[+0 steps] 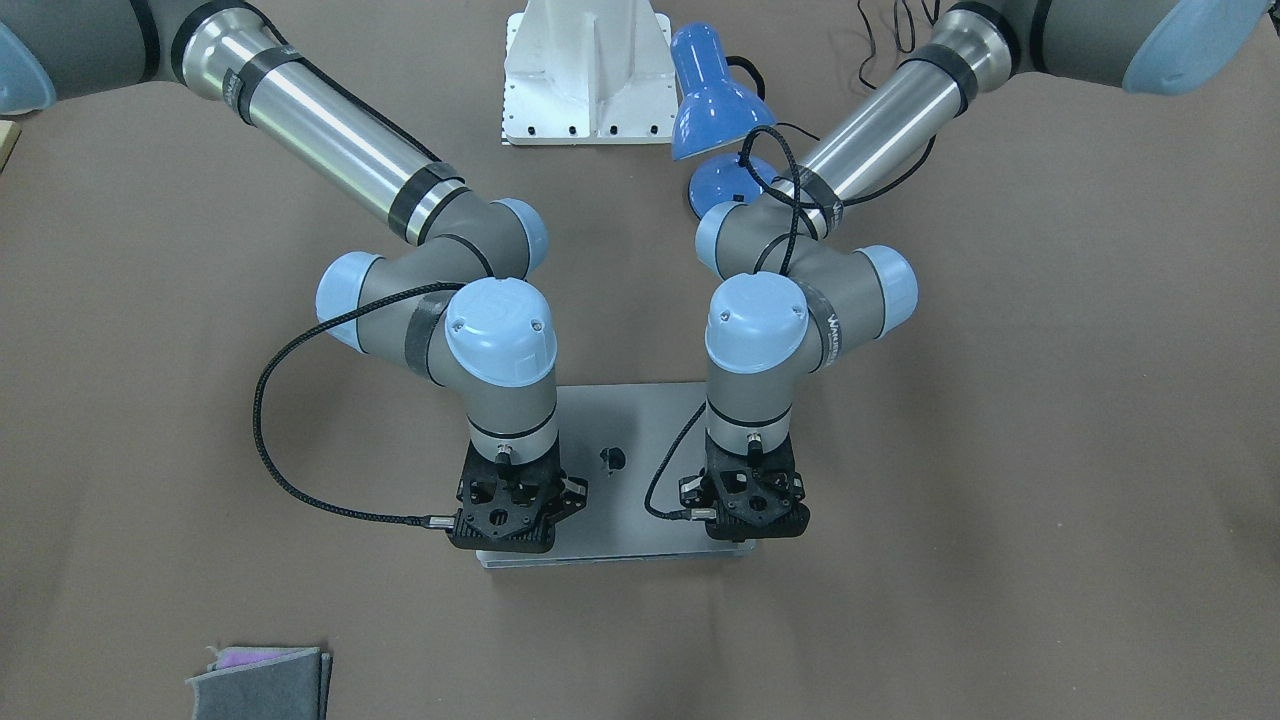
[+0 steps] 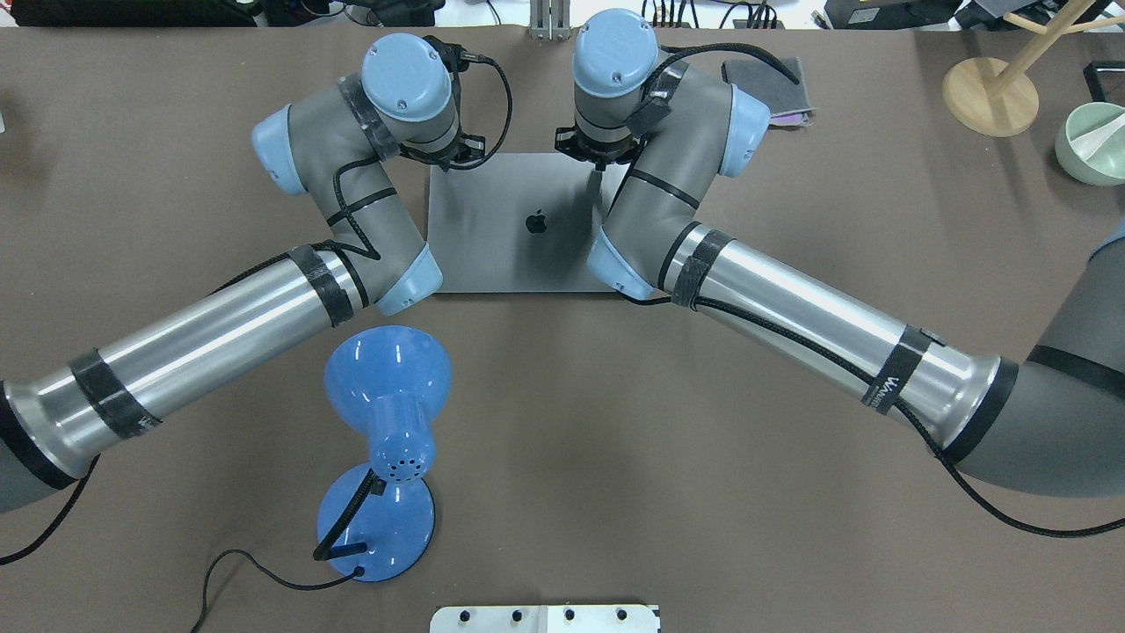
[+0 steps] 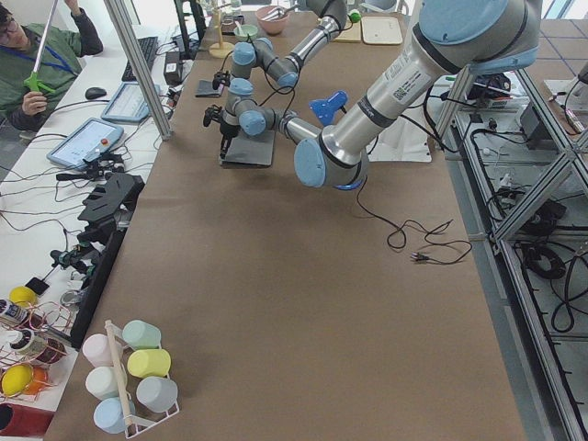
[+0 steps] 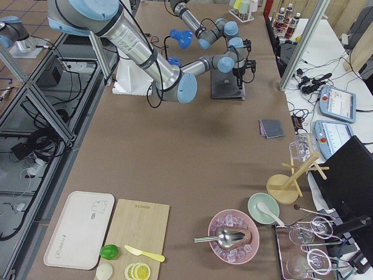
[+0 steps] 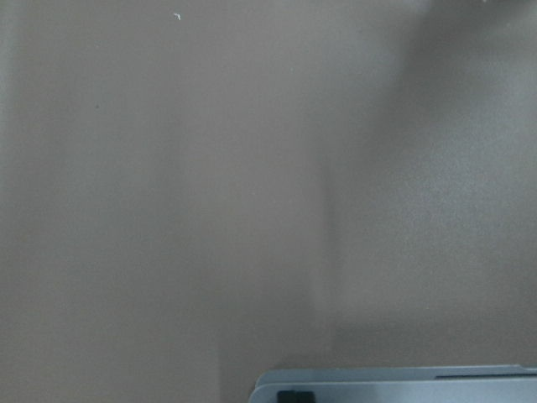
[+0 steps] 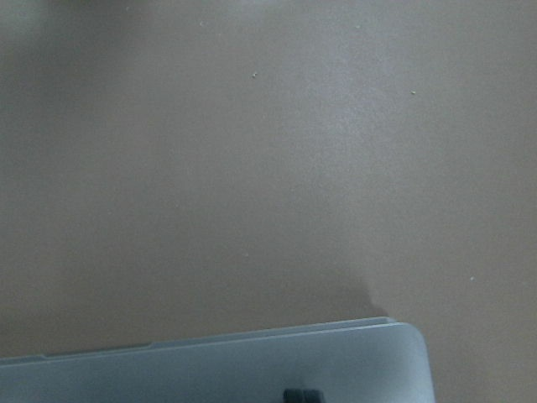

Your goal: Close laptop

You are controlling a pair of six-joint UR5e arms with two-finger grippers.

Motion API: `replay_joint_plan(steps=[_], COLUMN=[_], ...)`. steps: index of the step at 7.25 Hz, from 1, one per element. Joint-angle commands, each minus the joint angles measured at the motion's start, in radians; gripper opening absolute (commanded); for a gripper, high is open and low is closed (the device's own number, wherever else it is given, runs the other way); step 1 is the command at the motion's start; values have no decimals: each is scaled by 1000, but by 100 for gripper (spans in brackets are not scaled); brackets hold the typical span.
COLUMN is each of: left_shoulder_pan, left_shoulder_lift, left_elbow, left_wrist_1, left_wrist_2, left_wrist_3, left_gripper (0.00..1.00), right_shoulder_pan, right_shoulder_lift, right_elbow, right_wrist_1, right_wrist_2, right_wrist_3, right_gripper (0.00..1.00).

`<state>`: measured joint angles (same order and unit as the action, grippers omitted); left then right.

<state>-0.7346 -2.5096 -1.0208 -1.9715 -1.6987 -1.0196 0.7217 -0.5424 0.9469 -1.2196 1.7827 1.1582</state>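
The space-grey laptop (image 2: 518, 255) lies flat on the brown table with its lid down and the dark apple logo facing up. It also shows in the front view (image 1: 630, 430). Both grippers point straight down over the lid's far edge, away from the robot. My left gripper (image 2: 444, 154) (image 1: 750, 505) is at one far corner and my right gripper (image 2: 598, 163) (image 1: 505, 515) at the other. Both grippers are shut. Both wrist views show the laptop's closed edge (image 5: 403, 384) (image 6: 210, 369) over bare table.
A blue desk lamp (image 2: 387, 396) stands near the robot's side, under my left arm. Folded grey cloths (image 2: 778, 88) lie beyond the laptop, behind my right arm. A wooden stand (image 2: 989, 97) and a green bowl (image 2: 1090, 141) sit at the far right.
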Motion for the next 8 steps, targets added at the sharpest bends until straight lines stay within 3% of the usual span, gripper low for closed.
replay_joint_plan(steps=[1,5,6,7,8], left_shoulder_pan=[11,8,3,0,-3], left_shoulder_lift=[0,0,-2,6,21], left_elbow=[8,-5,-51,-109,-186], left_wrist_1=[-1,-6,-4,0,19], left_wrist_2=[13,10,2,-24,-44], left_wrist_3=[-1,-2,-2,-4,-13], left_gripper=[0,0,0,97,98], right_shoulder_pan=[-5,-4,11,19,40], right_shoulder_lift=[-1,15,19,12,1], right_elbow=[-8,-5,16,44,105], right_wrist_1=[2,0,-1,-6,-41], right_wrist_2=[-3,0,6,15,35], right_wrist_3=[0,0,-11,-24,-25], right_gripper=[0,0,0,77,99])
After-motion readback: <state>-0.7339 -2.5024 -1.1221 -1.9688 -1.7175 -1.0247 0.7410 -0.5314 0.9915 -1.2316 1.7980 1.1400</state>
